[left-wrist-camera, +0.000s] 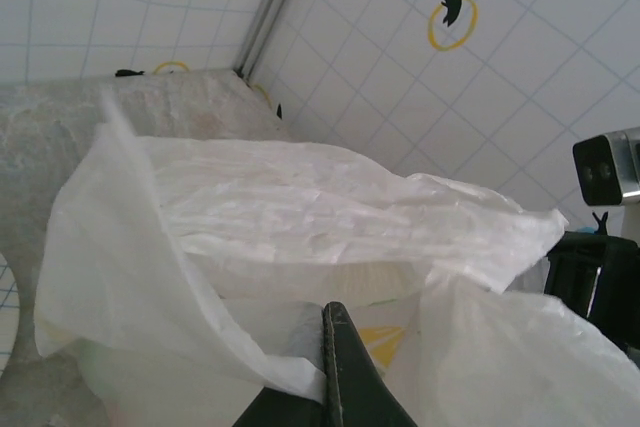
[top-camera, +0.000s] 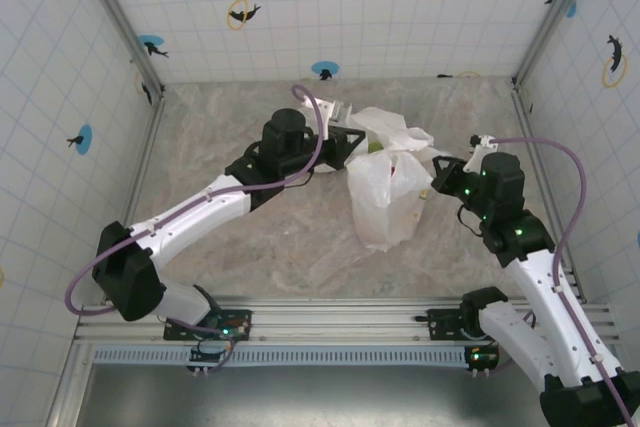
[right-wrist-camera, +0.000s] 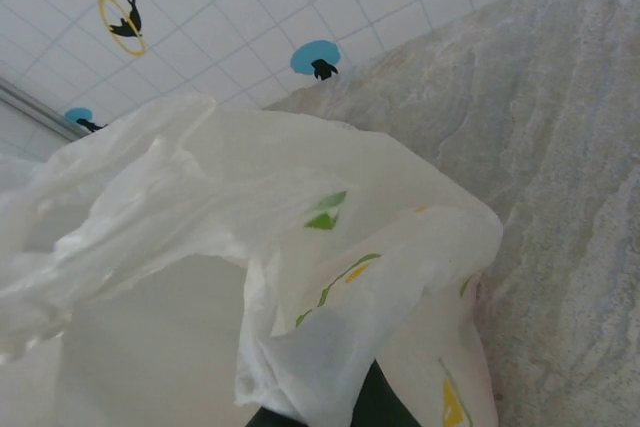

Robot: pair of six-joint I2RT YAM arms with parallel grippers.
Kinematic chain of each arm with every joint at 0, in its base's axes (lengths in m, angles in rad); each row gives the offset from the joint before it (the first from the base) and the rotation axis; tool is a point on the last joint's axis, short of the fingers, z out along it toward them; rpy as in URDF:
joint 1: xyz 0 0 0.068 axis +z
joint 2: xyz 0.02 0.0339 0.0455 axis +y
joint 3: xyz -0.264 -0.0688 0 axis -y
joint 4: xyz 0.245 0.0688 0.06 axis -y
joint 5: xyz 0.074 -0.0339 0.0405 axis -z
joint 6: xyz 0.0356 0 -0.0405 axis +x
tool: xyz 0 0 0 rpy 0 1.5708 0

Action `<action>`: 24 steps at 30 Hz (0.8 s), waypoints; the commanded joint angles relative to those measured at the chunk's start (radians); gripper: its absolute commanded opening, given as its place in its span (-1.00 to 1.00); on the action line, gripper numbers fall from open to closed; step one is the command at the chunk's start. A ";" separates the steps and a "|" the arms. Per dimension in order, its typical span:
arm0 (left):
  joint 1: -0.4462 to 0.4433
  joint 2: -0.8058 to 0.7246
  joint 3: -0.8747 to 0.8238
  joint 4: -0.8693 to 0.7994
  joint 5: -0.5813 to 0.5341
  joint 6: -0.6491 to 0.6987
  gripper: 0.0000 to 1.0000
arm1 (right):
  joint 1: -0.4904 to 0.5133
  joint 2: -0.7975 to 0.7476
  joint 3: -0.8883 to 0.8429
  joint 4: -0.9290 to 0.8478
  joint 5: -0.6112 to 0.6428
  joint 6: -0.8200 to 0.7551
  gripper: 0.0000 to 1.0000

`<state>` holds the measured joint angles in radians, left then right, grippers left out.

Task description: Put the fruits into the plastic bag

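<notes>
1 plastic bag (top-camera: pixel 385 192) toward the far edge of 1 table (top-camera: pixel 250 247). 2 grippers: 1 left (left-wrist-camera: pixel 333 312), 1 right (top-camera: pixel 437 169). Fruits too veiled by the bag film to count.

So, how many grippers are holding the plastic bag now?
2. The left gripper pinches the plastic bag at its left edge; the right gripper pinches its right edge. Both are shut on it.
</notes>
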<state>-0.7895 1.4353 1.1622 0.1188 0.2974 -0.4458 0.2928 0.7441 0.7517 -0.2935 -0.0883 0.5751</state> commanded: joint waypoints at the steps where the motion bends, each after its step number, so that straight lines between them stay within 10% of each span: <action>1: 0.006 -0.036 -0.073 0.024 -0.009 0.006 -1.00 | 0.000 -0.029 -0.052 0.077 -0.007 0.024 -1.00; 9: 0.006 -0.079 -0.136 -0.011 -0.052 0.006 -0.70 | -0.001 -0.019 -0.088 0.074 -0.007 0.022 -0.82; 24: 0.009 -0.205 -0.131 -0.107 -0.203 0.133 0.64 | 0.000 -0.025 0.127 -0.053 0.054 -0.054 0.55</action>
<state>-0.7891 1.2781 1.0237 0.0452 0.1520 -0.3584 0.2928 0.7273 0.8150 -0.3214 -0.0624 0.5522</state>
